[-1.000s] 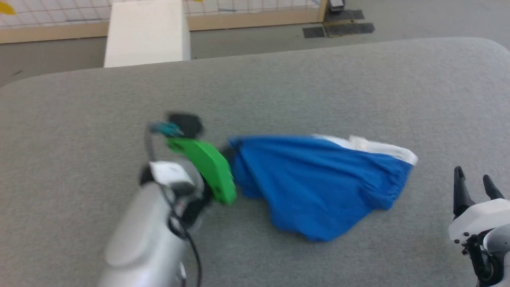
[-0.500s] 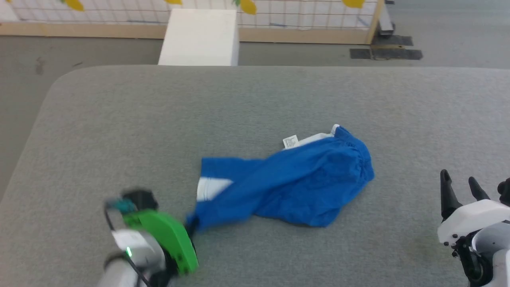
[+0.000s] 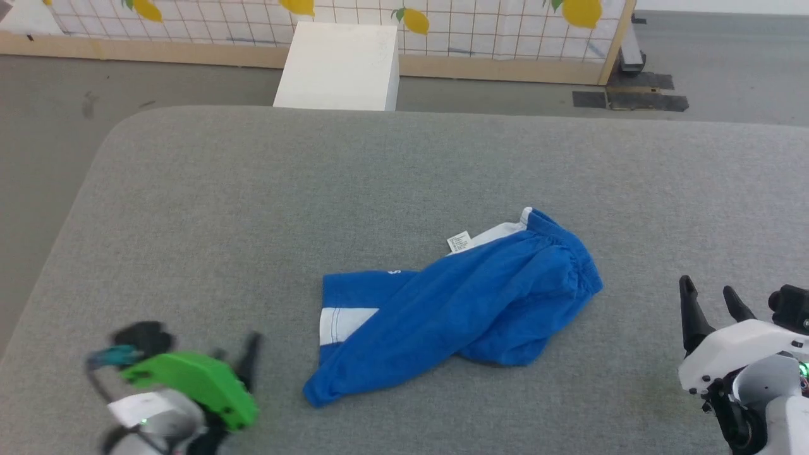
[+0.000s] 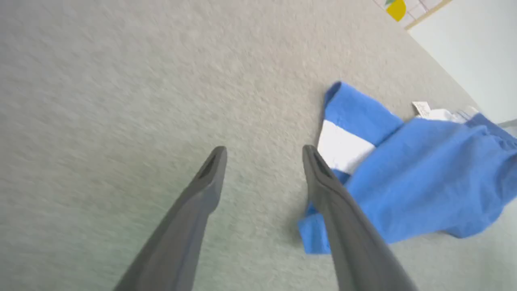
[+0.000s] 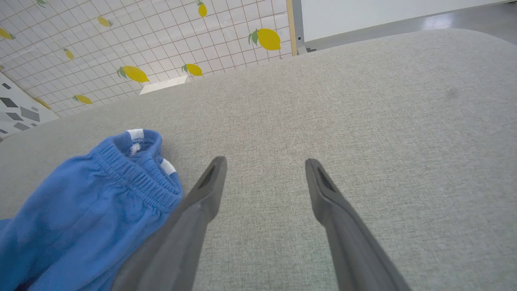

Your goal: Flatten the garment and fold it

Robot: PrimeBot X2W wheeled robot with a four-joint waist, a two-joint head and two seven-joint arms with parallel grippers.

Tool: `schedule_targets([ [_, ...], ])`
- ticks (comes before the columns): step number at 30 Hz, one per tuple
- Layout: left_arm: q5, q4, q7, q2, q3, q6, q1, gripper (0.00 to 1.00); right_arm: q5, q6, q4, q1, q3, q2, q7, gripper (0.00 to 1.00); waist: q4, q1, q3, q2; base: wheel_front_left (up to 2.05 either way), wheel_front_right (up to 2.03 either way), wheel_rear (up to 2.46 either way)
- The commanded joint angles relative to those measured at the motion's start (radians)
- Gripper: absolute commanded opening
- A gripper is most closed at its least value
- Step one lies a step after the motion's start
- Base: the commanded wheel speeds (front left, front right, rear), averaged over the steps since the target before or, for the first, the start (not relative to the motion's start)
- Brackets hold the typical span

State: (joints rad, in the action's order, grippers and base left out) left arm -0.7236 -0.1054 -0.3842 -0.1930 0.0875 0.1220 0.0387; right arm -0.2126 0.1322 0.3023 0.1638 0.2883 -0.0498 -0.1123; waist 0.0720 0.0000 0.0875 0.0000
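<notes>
Now the left gripper [image 4: 264,150] is holding its two long dark fingers spread and empty over the grey fabric-covered table [image 3: 253,189], near one bright blue soft fabric garment [image 3: 468,303] with a white stripe and one small white label [image 3: 459,242]. The right gripper [image 3: 705,285] is likewise keeping two fingers apart, gripping nothing, near the elastic waistband. The garment is lying crumpled mid-table, between both grippers. One white block [image 3: 338,63] is standing beyond the table.

Green left wrist housing [image 3: 189,382], white right wrist shell [image 3: 733,351], long dark tapered fingers [image 5: 194,218]
</notes>
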Motion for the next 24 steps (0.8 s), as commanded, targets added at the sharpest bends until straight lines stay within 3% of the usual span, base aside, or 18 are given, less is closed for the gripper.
schedule_targets([
  [1,0.052,0.012,0.067,-0.031,-0.020,0.010,-0.007,1.00,-0.006,-0.002,-0.004,0.006,-0.006,0.000,0.005,1.00,-0.005,0.0000,-0.002,0.0000,0.00,0.00,0.00],
  [5,0.183,0.033,0.356,-0.061,-0.019,-0.047,0.020,1.00,0.004,-0.002,-0.048,0.034,-0.038,0.000,-0.042,1.00,-0.011,0.0000,0.012,0.0000,0.00,0.00,0.00],
  [9,0.266,0.011,0.584,-0.041,0.006,-0.081,0.034,1.00,0.029,-0.002,-0.099,0.111,-0.103,0.000,-0.162,1.00,-0.018,0.0000,0.042,0.0000,0.00,0.00,0.00],
  [17,0.313,-0.012,0.644,0.028,0.025,-0.115,0.083,1.00,0.157,-0.002,-0.060,0.382,-0.327,0.000,-0.544,1.00,0.013,0.0000,0.143,0.0000,0.00,0.00,0.00],
  [24,0.333,0.001,0.646,0.067,0.007,-0.162,0.140,1.00,0.251,-0.002,0.099,0.562,-0.448,0.000,-0.739,1.00,0.079,0.0000,0.233,0.0000,0.00,0.00,0.00],
])
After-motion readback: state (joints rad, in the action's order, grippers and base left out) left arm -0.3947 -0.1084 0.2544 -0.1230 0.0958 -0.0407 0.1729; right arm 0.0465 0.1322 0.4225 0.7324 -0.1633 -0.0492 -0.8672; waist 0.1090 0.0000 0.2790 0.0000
